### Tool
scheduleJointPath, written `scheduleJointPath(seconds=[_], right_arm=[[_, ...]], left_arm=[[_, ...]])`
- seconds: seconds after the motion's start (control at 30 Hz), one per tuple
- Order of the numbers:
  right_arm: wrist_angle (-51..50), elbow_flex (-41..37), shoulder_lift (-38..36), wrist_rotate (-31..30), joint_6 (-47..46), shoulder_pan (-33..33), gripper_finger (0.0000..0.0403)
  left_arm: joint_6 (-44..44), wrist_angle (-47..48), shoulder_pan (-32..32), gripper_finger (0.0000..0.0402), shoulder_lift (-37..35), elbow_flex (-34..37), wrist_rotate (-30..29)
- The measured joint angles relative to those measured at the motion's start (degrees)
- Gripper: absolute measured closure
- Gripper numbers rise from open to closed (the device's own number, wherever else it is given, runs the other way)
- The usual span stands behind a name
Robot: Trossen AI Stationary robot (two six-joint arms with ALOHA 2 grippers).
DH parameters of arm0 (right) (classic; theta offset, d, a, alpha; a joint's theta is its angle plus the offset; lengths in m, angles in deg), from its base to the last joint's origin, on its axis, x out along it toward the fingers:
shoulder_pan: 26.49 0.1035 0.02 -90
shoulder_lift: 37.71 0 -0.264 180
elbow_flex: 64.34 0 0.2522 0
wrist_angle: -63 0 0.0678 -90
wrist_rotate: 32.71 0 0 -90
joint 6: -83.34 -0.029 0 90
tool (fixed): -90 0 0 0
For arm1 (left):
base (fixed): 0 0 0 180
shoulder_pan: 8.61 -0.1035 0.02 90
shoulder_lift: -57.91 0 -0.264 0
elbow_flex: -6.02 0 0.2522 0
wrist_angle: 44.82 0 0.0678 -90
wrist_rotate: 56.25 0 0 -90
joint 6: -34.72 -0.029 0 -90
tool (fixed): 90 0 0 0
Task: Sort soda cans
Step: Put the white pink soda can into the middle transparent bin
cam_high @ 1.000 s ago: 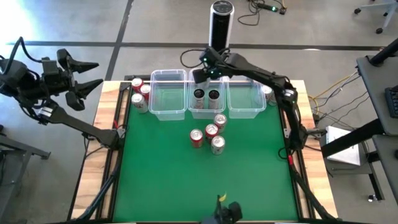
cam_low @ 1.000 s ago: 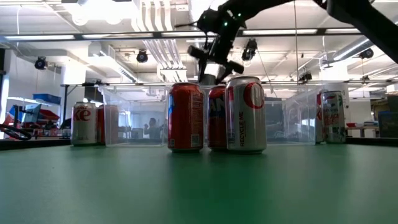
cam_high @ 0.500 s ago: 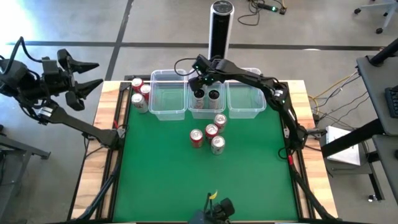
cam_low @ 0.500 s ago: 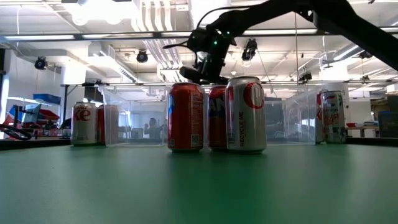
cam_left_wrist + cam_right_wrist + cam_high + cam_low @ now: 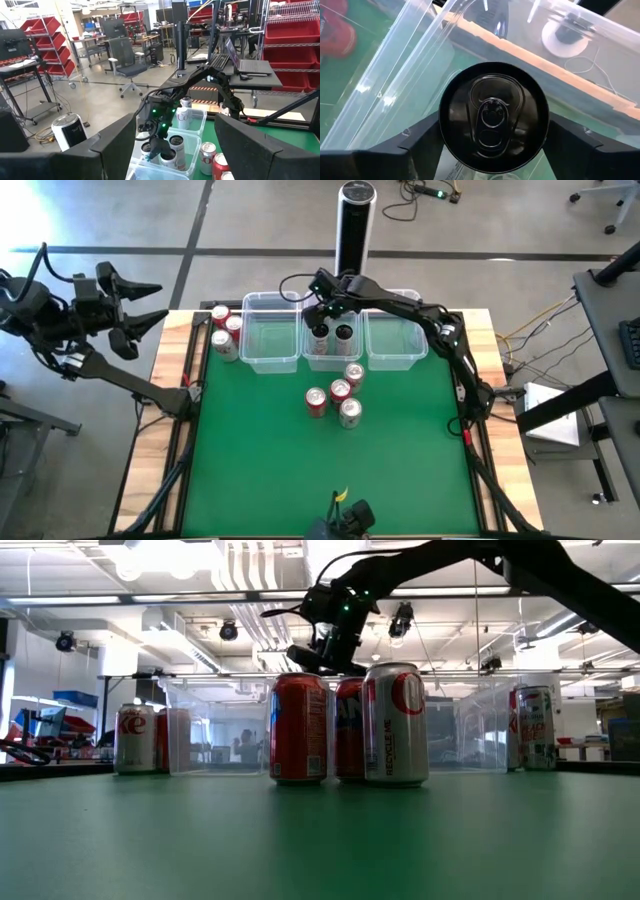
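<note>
Dark can (image 5: pixel 493 116) between right pincer (image 5: pixel 322 315) fingers, over middle bin (image 5: pixel 334 362).

Even, bright indoor light falls on the green table mat (image 5: pixel 260 450) from above, leaving only short, soft shadows beside the cans. In the low view, ceiling lamps (image 5: pixel 229 631) and white ducts glow against the rafters, and the right arm (image 5: pixel 420 560) reads as a dark silhouette. Glare streaks the clear bin walls (image 5: pixel 395 65) in the right wrist view. The near fingers (image 5: pixel 115 145) in the left wrist view are blurred
</note>
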Motion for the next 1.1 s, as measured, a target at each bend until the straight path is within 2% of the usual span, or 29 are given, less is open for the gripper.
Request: scheduleJointPath(seconds=[0.3, 0.47, 0.6, 0.77, 1.0, 1.1], right_arm=[[0.03, 0.03, -0.58, -0.36, 0.97, -0.02, 0.0057], [-0.52, 3.79, -2.74, -0.39, 1.57, -0.02, 0.0045], [-6.41, 8.06, -4.79, -0.88, 2.35, -0.26, 0.0044], [-15.94, 9.42, -10.33, -9.42, 1.86, -0.42, 0.0044], [-35.36, 8.32, -16.45, -25.33, -12.09, -1.73, 0.0044], [-34.76, 3.63, -20.26, -26.58, -13.13, -2.03, 0.0044]], left_arm=[[0.00, 0.07, 0.02, 0.0148, 0.07, 0.91, 0.01], [0.15, 0.01, 0.01, 0.0148, 0.04, 0.89, 0.02], [0.67, -0.04, 0.01, 0.0148, 0.05, 0.89, 0.02], [-0.34, -0.19, 0.02, 0.0148, 0.04, 0.89, 0.04], [1.32, -0.26, 0.02, 0.0148, 0.04, 0.89, 0.04], [1.05, -0.23, 0.02, 0.0148, 0.04, 0.89, 0.04]])
